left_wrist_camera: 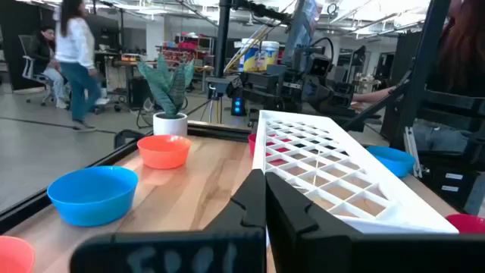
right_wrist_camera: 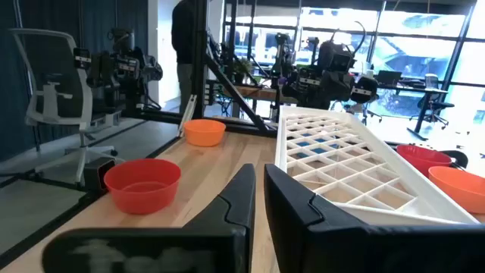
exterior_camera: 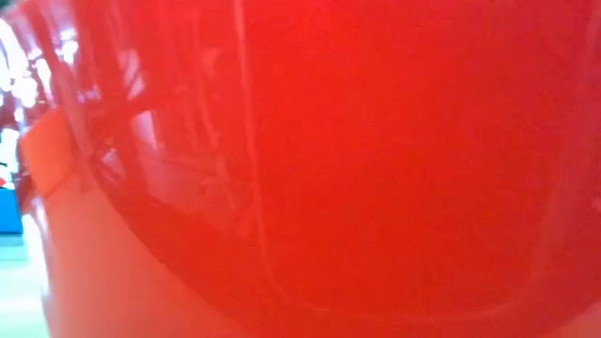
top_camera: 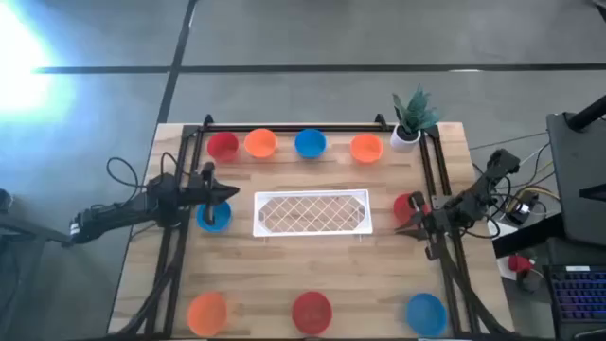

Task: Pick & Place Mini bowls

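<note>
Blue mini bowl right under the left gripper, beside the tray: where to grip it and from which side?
Probably the rim. The blue mini bowl sits upright and open, shallow and round, too wide to span, so pinch one wall from above, one finger inside and one outside. Take the edge away from the white lattice tray, which lies close beside it. The left gripper is already over it.

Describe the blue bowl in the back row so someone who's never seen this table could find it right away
Start at the white tray in the middle of the table. Beyond its long side, toward the potted plant, four bowls stand in a row along the table's edge. The blue bowl is third from the left, directly behind the tray, and the only blue one there: its neighbours are orange.
</note>
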